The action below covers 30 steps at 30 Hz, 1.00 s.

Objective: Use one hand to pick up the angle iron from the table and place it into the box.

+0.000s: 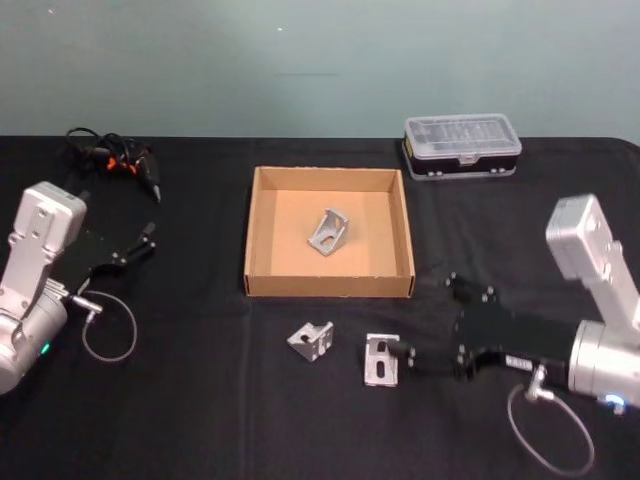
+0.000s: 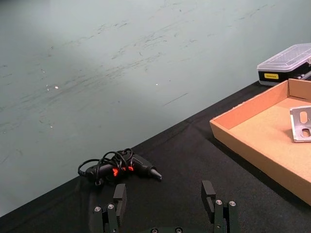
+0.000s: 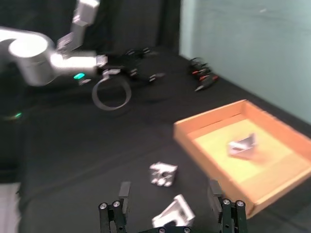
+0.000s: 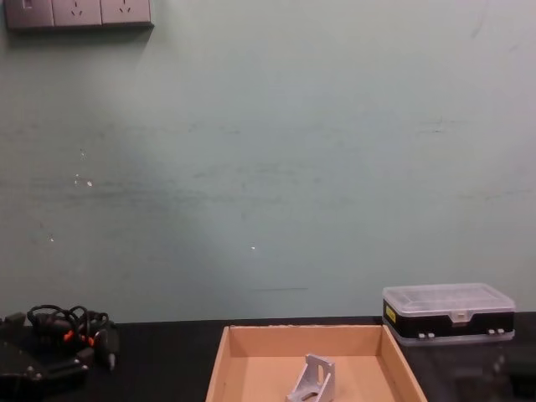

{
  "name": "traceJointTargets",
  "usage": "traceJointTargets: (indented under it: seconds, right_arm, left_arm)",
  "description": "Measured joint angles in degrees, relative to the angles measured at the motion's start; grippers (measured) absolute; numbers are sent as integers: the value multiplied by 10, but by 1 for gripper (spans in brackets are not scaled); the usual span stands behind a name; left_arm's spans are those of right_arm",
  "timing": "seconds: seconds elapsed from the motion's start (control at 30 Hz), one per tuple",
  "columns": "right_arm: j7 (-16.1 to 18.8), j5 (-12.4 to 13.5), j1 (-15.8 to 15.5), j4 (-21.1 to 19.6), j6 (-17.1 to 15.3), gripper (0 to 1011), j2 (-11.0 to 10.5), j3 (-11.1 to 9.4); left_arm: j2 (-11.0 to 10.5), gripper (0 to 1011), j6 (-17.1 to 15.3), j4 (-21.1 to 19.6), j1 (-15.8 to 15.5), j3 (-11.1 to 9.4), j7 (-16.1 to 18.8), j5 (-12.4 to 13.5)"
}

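While the left end effector (image 1: 142,245) hangs parked over the left side of the bench (image 1: 200,420), its fingers spread and holding nothing, not far from a cable bundle (image 1: 112,158), the work is on the other side. The box (image 1: 262,235) sits in the middle, toward the wall, and one angle iron (image 1: 328,232) lies inside it. In front of the box, a second angle iron (image 1: 311,340) lies free on the bench. Just to its right is a third angle iron (image 1: 380,360). The right end effector (image 1: 402,357) is still above this third piece, and the right wrist view shows the jaws wide apart with the piece in view between them, not yet pinched. I judge the step to be the approach before the grasp. The next move calls for coming down and closing on the piece, then lifting it clear and carrying it over the near wall of the box.
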State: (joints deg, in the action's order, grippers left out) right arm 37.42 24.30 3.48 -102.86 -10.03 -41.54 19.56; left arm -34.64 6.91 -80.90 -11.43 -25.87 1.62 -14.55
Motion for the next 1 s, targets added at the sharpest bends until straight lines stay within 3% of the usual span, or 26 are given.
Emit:
traceJointTargets:
  seconds: [0.13,0.33,0.57,1.0]
  right_arm:
    - [10,-6,-6,7,13,1003,-16,13]
    - [5,-21,8,33,15,1003,-16,37]
    - [4,-32,45,72,1,1003,2,70]
    - [9,-39,117,170,0,1003,59,122]
  left_arm:
    - [0,1011,0,0,0,0,0,0]
    - [0,1011,0,0,0,0,0,0]
    - [0,1011,0,0,0,0,0,0]
    - [0,1011,0,0,0,0,0,0]
